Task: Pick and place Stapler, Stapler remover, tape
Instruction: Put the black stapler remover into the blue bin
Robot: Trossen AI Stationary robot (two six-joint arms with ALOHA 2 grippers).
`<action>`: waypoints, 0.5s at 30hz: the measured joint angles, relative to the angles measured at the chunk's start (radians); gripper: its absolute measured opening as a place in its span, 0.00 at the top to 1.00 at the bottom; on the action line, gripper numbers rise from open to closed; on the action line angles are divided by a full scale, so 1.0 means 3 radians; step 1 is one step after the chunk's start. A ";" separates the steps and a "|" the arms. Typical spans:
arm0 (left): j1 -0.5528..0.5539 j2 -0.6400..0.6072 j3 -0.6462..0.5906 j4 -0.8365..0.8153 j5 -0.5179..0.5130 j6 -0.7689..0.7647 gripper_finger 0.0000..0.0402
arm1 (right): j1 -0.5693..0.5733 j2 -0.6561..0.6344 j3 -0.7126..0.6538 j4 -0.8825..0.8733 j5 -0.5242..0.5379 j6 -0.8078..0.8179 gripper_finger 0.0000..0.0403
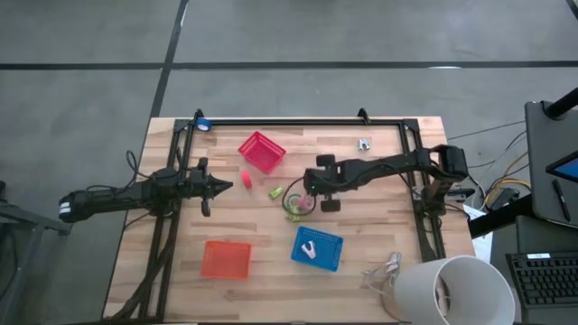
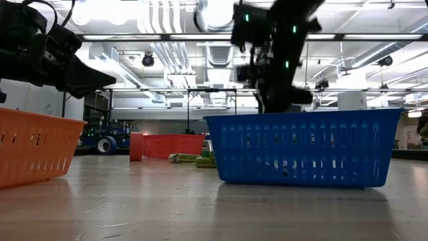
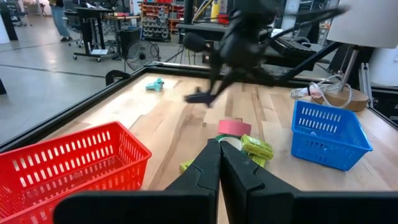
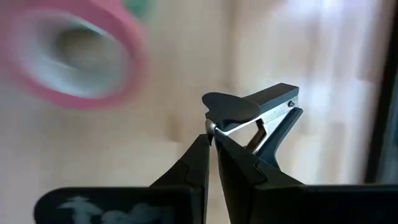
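My right claw (image 4: 211,140) gripping the staple remover (image 4: 258,115).
I am holding it above the pink tape roll (image 4: 74,53); my left claw (image 3: 219,155) is closed.

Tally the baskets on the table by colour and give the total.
Red basket: 1
Orange basket: 1
Blue basket: 1
Total: 3

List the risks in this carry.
1. The right end effector pinches the staple remover only at one thin end; it could twist or slip out.
2. The pink tape roll lies beneath; a drop might knock it.
The left end effector waits, shut.
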 joint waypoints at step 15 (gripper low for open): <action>-0.0001 0.0000 0.0000 0.0000 -0.0001 0.0001 0.98 | 0.0826 -0.0006 0.0903 -0.0381 -0.1982 0.1280 0.93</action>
